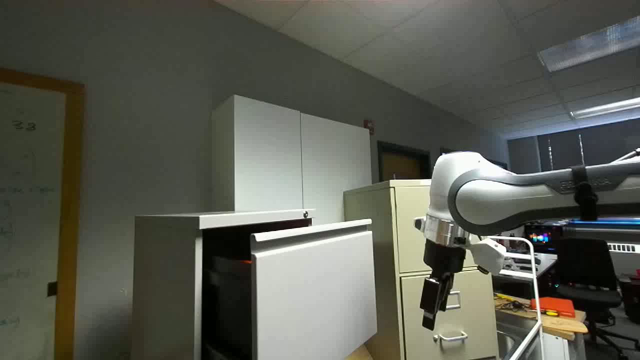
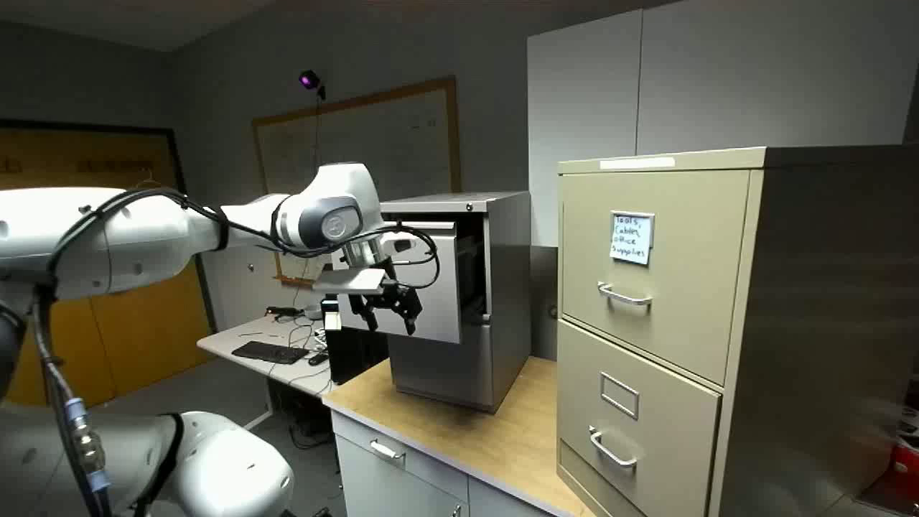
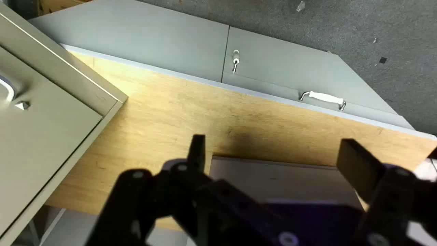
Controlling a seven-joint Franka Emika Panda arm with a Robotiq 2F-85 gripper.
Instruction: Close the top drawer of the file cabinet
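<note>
The white file cabinet (image 1: pixel 167 285) stands on the wooden counter and also shows in an exterior view (image 2: pixel 510 287). Its top drawer is pulled out; the flat white front panel (image 1: pixel 315 290) stands well forward of the body, with a dark interior behind it. The panel shows partly behind my arm in an exterior view (image 2: pixel 439 287). My gripper (image 1: pixel 431 320) points down in front of the panel, with a visible gap between them. In the wrist view my gripper (image 3: pixel 272 140) has its fingers wide apart with nothing between them. Part of the file cabinet's grey surface (image 3: pixel 273 174) shows beyond the fingers.
A beige cabinet (image 2: pixel 646 287) with protruding handles stands beside the file cabinet, and in the wrist view (image 3: pixel 44 143) at the left. The wooden counter (image 2: pixel 459 424) runs below. A white two-door cupboard (image 1: pixel 267 155) stands behind. A desk (image 2: pixel 251 334) holds a keyboard.
</note>
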